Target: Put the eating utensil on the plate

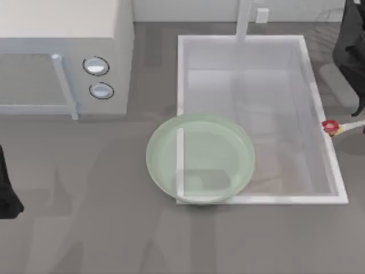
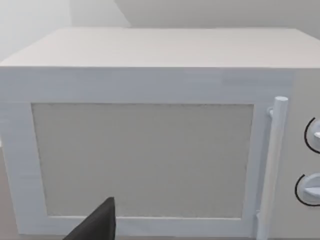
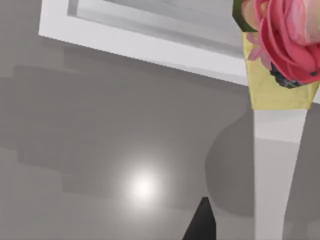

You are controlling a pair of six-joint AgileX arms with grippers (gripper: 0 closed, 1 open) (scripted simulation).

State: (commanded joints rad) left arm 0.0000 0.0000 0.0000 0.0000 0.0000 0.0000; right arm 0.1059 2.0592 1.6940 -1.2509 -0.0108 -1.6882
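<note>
White spoon (image 1: 342, 127) hangs in the right gripper's (image 1: 360, 117) grasp at the worktop's right edge, beside the sink's (image 1: 336, 165) rim, so the carry is on, needing a sweep leftward over the green plate (image 1: 165, 154); the left arm (image 1: 8, 191) sits parked at the left edge.

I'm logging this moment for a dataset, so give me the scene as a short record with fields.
spoon: red-and-yellow ornament end pokes in at the table's right edge, over the sink's right rim
plate: pale green, lying across the sink's lower-left corner, nothing on it
sink: right half of the table
microwave: upper left, door closed
right arm: upper right
left arm: left edge, idle
</note>
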